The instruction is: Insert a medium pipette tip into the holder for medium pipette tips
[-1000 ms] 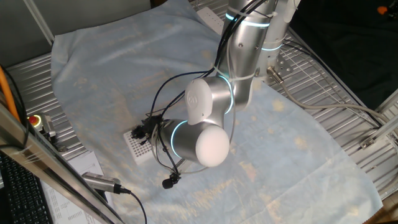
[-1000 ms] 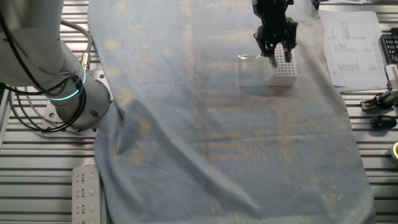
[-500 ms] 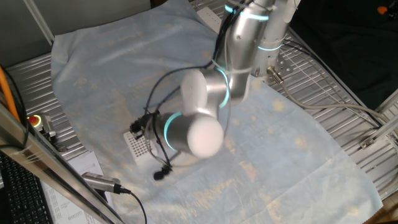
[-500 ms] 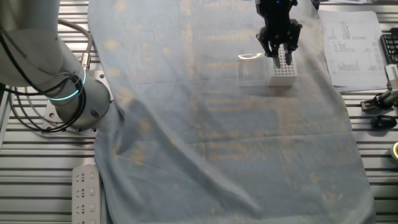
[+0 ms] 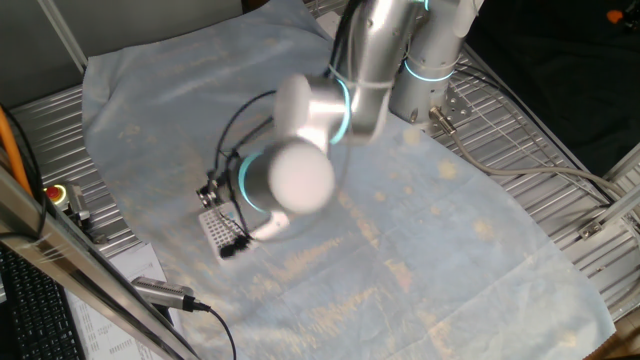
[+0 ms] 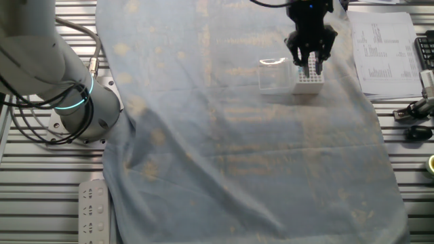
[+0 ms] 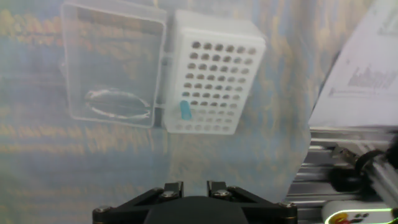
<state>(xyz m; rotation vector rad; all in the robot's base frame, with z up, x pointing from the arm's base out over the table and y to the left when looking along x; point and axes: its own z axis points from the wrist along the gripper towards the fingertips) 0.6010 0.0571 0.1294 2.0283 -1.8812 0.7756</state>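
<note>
The little blue tip (image 7: pixel 185 110) stands in a hole of the white holder (image 7: pixel 211 81), near the holder's lower left corner in the hand view, in the row of holes closest to the clear box (image 7: pixel 112 65). Nothing is holding the tip. The clear box sits just beside the holder, and their sides look like they touch. Both rest on a pale blue cloth (image 6: pixel 237 156) that covers the table. A sheet of paper (image 7: pixel 364 68) with print on it lies to the right of the holder, over a metal rack. In the other fixed view the black claw (image 6: pixel 310 59) hangs over the holder (image 6: pixel 308 80), with its two fingers pointing down. The claw is slightly open, with a gap between its finger ends. In one fixed view the arm (image 5: pixel 300 150) is blurry and hides part of the holder (image 5: pixel 218 232).
</note>
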